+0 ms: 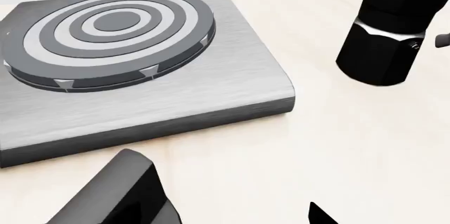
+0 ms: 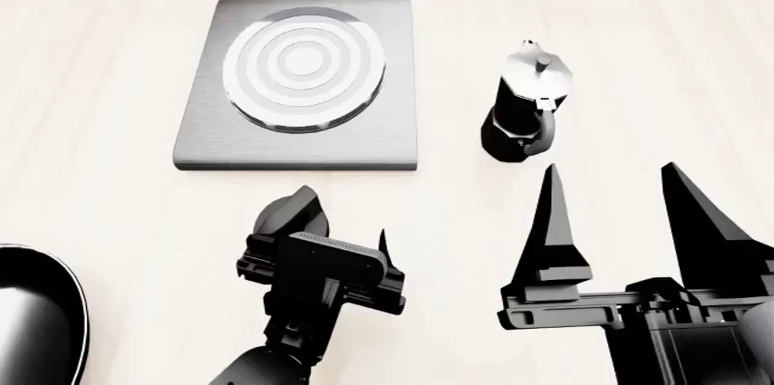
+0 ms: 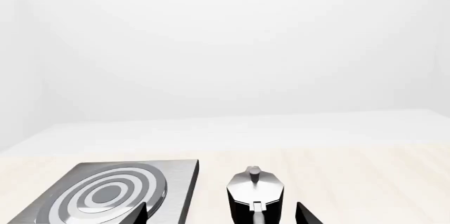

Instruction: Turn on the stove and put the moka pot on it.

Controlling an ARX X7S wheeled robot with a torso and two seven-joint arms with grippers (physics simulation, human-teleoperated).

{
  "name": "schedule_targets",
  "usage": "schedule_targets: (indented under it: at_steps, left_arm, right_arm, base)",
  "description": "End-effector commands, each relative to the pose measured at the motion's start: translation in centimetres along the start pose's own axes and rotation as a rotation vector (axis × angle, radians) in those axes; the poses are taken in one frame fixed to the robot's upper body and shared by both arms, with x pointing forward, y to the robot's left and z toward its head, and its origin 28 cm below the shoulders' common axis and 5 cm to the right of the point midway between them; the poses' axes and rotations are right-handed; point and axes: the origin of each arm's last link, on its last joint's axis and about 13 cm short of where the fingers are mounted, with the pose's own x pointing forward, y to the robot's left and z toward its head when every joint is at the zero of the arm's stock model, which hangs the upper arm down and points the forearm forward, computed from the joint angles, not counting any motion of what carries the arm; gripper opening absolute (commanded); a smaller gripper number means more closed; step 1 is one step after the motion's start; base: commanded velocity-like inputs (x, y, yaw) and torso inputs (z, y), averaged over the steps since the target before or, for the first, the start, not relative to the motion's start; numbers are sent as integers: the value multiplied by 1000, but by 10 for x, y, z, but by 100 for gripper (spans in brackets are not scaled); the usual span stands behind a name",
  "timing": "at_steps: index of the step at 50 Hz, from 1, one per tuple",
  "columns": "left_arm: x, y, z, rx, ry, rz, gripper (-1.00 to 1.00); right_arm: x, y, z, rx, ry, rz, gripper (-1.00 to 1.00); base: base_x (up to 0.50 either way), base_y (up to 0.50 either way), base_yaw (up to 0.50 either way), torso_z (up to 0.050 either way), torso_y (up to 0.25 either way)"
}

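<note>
The stove (image 2: 300, 84) is a grey metal slab with concentric burner rings, lying on the light table; it also shows in the left wrist view (image 1: 134, 66) and the right wrist view (image 3: 119, 192). Its knob is visible. The moka pot (image 2: 527, 104) stands upright to the stove's right, black body and silver lid, also in the right wrist view (image 3: 254, 196) and the left wrist view (image 1: 390, 29). My left gripper (image 2: 341, 222) is open and empty just in front of the stove. My right gripper (image 2: 617, 213) is open and empty, in front of the pot.
A black frying pan (image 2: 34, 312) lies at the table's front left edge of view. The light wooden table (image 2: 109, 204) extends around the stove and pot. A white wall stands behind the table in the right wrist view.
</note>
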Motion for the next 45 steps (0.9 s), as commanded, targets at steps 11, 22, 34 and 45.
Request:
schedule_targets:
  at_steps: [11, 22, 34, 45]
  left_arm:
    - [-5, 0, 11, -21, -47, -2, 100]
    - [-31, -4, 17, -18, -88, -21, 100]
    - [-59, 6, 39, -15, -174, 20, 100]
    - [-69, 13, 43, -29, -206, 43, 100]
  right_arm:
    - [3, 2, 2, 5, -41, 21, 100]
    - [3, 3, 1, 5, -37, 25, 100]
    - [4, 4, -8, 6, -9, 33, 100]
    - [8, 2, -15, 11, 16, 14, 100]
  base:
    - [0, 0, 0, 0, 0]
    - [0, 0, 0, 0, 0]
    - [0, 0, 0, 0, 0]
    - [0, 0, 0, 0, 0]
